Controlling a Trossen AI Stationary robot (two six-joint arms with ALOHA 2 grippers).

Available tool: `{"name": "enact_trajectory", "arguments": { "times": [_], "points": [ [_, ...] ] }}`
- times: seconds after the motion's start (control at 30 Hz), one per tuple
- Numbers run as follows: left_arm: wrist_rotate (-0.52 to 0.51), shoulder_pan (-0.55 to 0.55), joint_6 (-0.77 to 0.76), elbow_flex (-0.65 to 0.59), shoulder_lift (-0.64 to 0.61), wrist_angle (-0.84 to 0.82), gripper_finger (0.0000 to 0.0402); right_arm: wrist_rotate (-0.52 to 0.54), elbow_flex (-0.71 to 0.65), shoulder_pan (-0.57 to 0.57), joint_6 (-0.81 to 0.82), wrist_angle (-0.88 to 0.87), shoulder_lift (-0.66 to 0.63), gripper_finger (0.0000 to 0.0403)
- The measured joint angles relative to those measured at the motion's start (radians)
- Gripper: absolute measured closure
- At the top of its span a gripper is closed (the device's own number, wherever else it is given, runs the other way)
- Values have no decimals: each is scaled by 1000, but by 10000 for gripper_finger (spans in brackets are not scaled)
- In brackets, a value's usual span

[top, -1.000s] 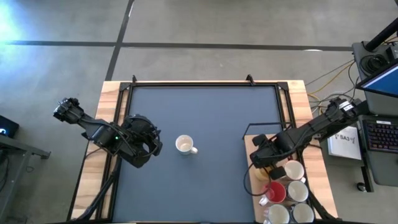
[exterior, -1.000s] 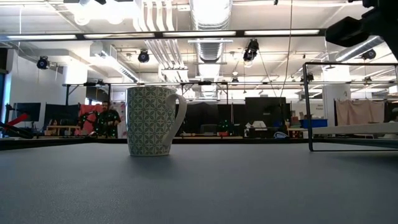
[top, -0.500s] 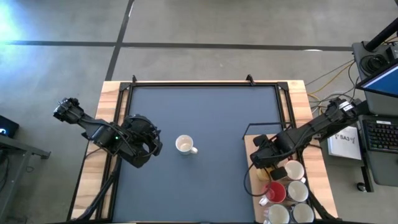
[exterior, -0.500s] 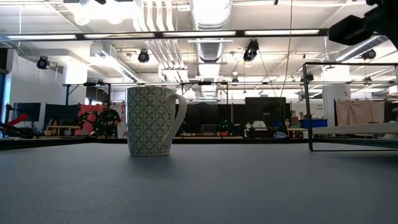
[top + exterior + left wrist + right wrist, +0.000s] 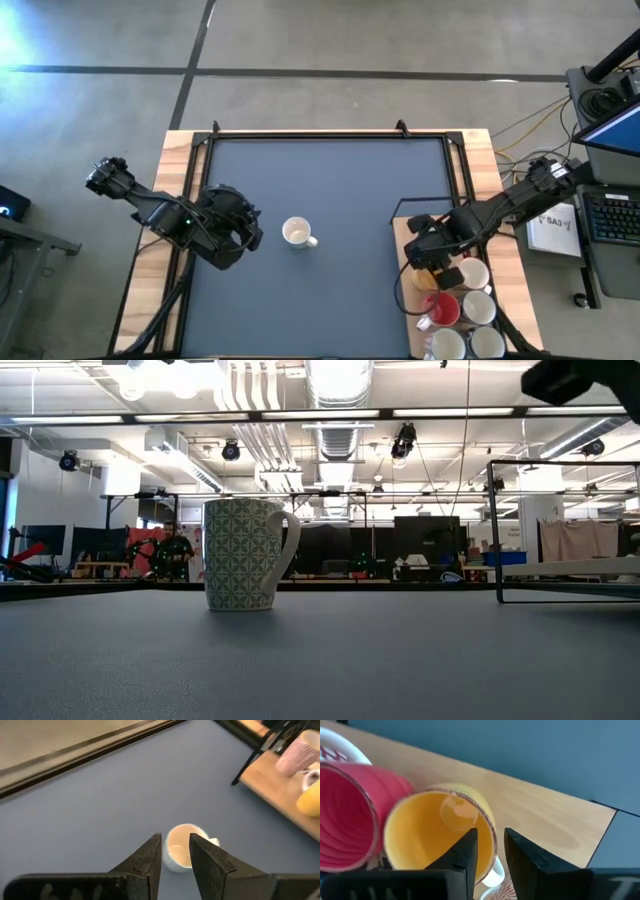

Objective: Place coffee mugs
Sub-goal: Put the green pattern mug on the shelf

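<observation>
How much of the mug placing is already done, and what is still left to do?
Left: one patterned mug stands upright alone on the dark mat.

In hand: the right gripper hovers at the rim of the orange mug in the cluster on the wooden board; nothing is lifted.

Done: the red mug and the white mugs there. The left gripper waits near the mug still to be placed.
</observation>
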Motion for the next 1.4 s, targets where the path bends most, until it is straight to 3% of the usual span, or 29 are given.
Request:
{"name": "enact_trajectory", "arguments": {
  "times": [0.4,0.8,1.4],
  "points": [
    [135,2,1,0,99,58,319,136,61,-3,231,-4,0,320],
    [267,81,49,0,188,46,319,168,63,-47,551,2,0,287],
    [552,407,573,0,381,180,319,168,63,-53,631,10,0,284]
  ]
}}
